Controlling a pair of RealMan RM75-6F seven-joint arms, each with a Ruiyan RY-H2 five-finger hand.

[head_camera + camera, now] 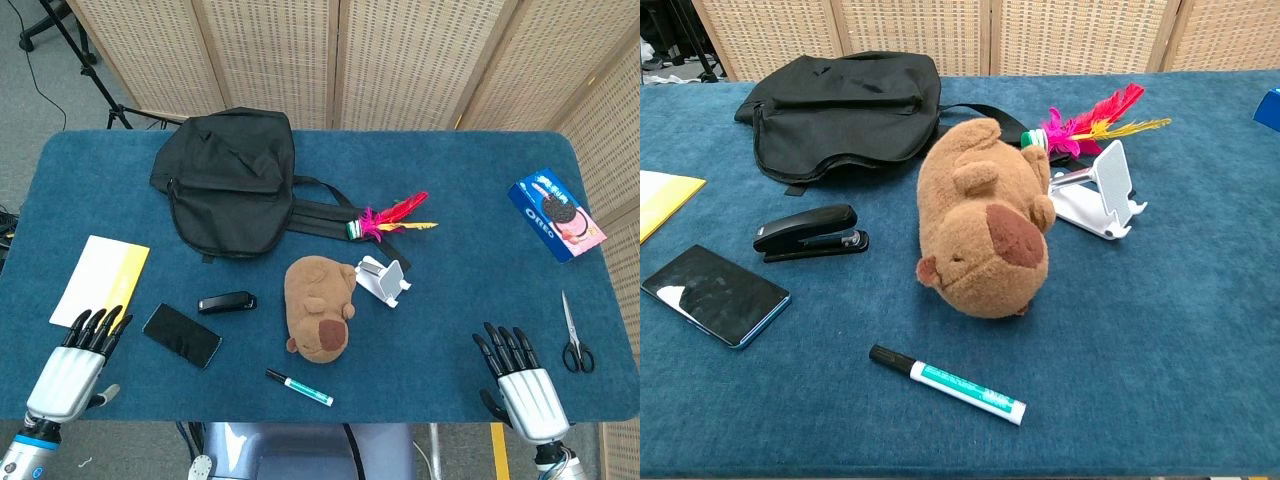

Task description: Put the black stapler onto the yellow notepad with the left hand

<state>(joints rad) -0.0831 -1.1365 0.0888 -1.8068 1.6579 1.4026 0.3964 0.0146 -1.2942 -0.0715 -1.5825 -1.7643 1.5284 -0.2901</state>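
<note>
Left hand: my left hand [75, 365] hovers over the near edge of the table, fingers straight and a little apart, holding nothing.
Right hand: my right hand [520, 380] hovers far over on the other side, fingers spread too, holding nothing.
Black stapler: the black stapler [227, 302] lies flat, ahead of my left fingertips and off to the inner side, not touched yet.
Yellow notepad: the yellow notepad [102, 281] lies just past my left fingertips, near the table edge.
Phone: a black phone [182, 335] lies between my left fingers and the stapler, just beside the stapler.
Worry one: I think my fingers could bump the phone as I reach over, and push it into the stapler.
Worry two: the stapler is low and smooth, so it might slip or spin when I squeeze it.
Worry three: the brown plush toy [320, 305] sits just beyond the stapler, so a long reach could knock it.
</note>
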